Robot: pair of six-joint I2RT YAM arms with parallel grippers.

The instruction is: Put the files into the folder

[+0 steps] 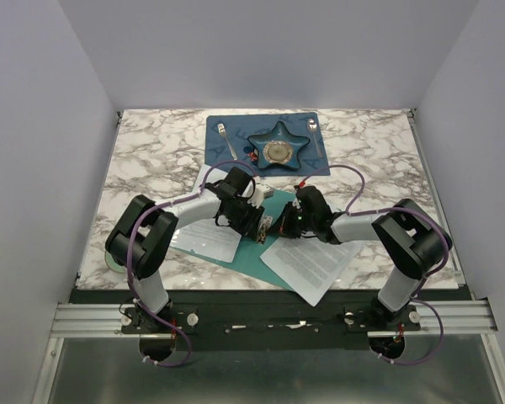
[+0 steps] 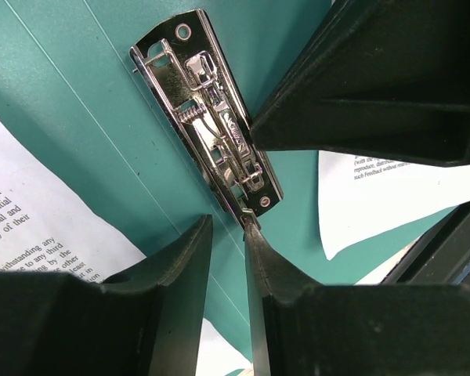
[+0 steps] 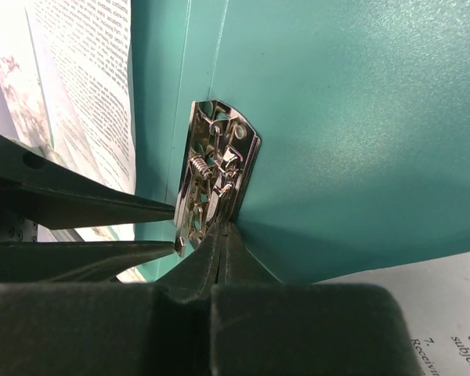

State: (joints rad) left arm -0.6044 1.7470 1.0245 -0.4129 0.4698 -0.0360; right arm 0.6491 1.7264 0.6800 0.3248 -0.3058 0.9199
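Pinched fully together, the right gripper (image 3: 219, 239) touches the end of the small silver metal clip (image 3: 216, 168) on the flat teal-green folder (image 3: 337, 133). The left gripper (image 2: 225, 235) stands narrowly parted at the same clip, holding nothing. White printed paper files (image 1: 313, 263) lie loose either side of the spine, none clipped, so the filing looks barely begun.

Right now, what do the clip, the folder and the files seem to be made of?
The clip looks like polished metal: silver, mirror-bright, with a coil spring. The folder seems to be thin plastic or coated card, teal with a soft sheen and crease lines; which one, I cannot tell. The files look like matte white paper, thin, printed in black.
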